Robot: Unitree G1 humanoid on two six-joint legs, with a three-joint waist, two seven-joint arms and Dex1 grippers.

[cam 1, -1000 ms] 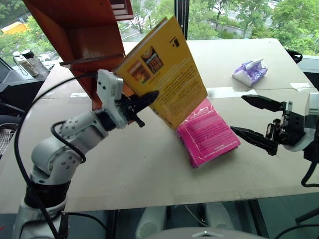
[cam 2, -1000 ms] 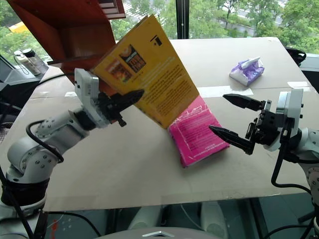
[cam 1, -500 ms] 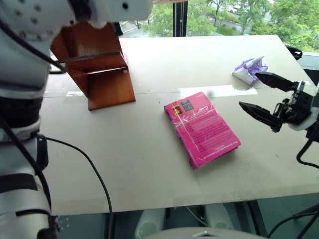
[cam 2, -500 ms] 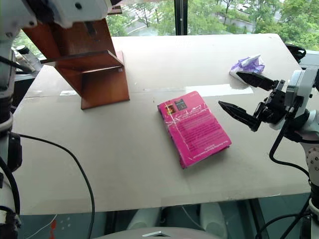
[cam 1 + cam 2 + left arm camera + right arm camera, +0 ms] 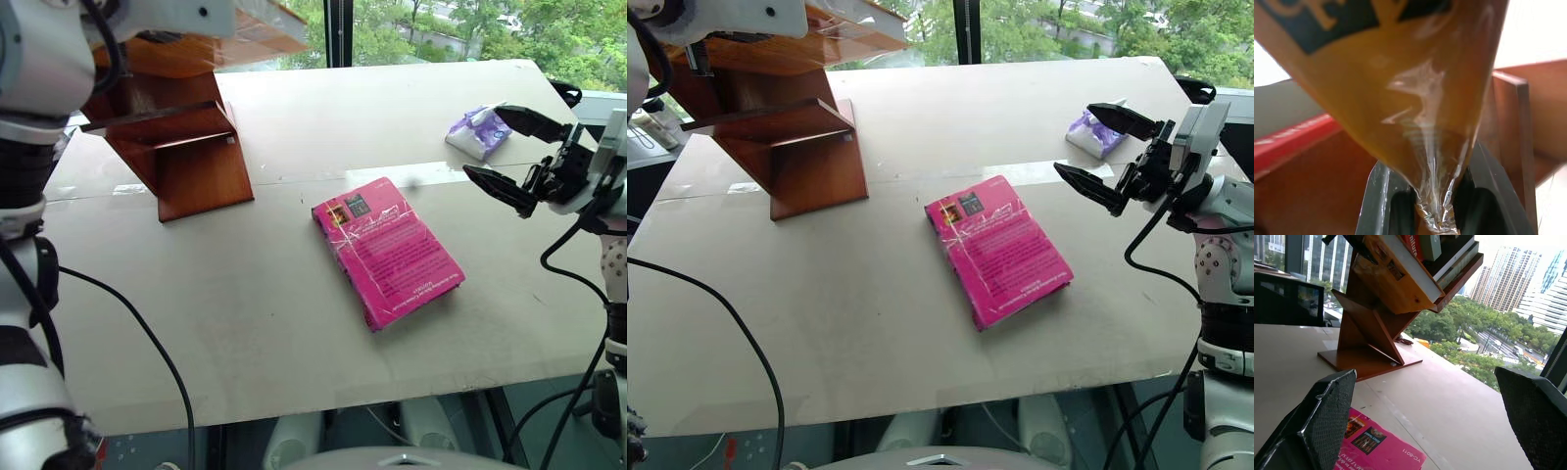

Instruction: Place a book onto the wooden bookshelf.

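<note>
**Over the shelf: yellow book held at the slot**

Up at the far left of the table (image 5: 294,323), the left gripper (image 5: 1437,205) has its two fingers pinched tight on the glossy edge of the book (image 5: 1396,281), the yellow paperback. The pinch sits at the book's rim, so most of the cover is free to slide in ahead of the fingers. From the right wrist view the book lies slanted against the upper boards of the wooden bookshelf (image 5: 191,162), alongside other books (image 5: 1425,245) already leaning there; whether it rests fully on the board or is borne by the grip I cannot tell. My reading is that the placing is nearly done, with the release not yet made.

Toward the middle of the table lies a magenta-pink book (image 5: 389,251), flat and well apart from the shelf, so it blocks nothing. The shelved books look like the only obstacle, since they narrow the slot.

Further right sits a purple tissue pack (image 5: 477,131). Just beside it hovers the right gripper (image 5: 511,152), fingers spread wide and holding nothing, clear of the left arm's work.
</note>
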